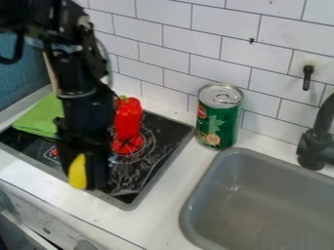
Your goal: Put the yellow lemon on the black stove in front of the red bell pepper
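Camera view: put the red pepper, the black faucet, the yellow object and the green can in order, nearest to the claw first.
1. Yellow object: right at the claw.
2. Red pepper: over the stove, just right of the arm.
3. Green can: by the wall, between stove and sink.
4. Black faucet: far right.

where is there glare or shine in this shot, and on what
Camera view: whitish streaks on the glossy black stovetop, reflections or smears, can't tell which; bright highlights on the silver metal lid of the green cylindrical can; a soft pale sheen on the floor of the grey rectangular sink.
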Robot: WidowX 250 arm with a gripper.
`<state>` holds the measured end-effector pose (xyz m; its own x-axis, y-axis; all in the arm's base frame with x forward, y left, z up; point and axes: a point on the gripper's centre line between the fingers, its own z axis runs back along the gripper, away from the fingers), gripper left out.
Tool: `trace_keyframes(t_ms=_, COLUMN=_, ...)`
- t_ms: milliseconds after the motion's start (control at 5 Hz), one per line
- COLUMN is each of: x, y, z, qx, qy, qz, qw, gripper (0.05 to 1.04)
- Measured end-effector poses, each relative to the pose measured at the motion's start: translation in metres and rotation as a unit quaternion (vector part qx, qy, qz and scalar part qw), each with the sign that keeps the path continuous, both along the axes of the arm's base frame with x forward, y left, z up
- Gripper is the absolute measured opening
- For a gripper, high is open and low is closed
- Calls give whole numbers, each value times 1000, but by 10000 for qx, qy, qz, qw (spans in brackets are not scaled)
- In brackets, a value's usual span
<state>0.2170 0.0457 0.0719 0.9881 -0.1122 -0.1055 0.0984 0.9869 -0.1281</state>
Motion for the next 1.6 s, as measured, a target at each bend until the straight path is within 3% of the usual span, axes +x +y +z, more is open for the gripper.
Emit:
trace_keyframes(t_ms=400, x=23, y=-5, z=-23, qx=66, qy=122, qz=401, qw=9991, gripper=806)
trace_keyframes(t_ms=600, x=37, y=-4, z=-30, qx=173, qy=76, qz=528, qw=9984, gripper=806)
trace_keyframes(t_ms=1000, x=49, y=4, z=-41, qx=638, qy=193, qz=766, qw=9948, gripper=806)
trace_keyframes(t_ms=1200, x=51, y=4, z=-43, qx=609, qy=267, qz=754, qw=9949, gripper=806)
trace_keyframes(t_ms=1400, x=50, y=4, z=-42, qx=572, qy=322, qz=682, qw=9955, gripper=871)
trace_keyframes(t_ms=1600, x=40, y=4, z=-39, qx=515, qy=351, qz=628, qw=9961, gripper=1011)
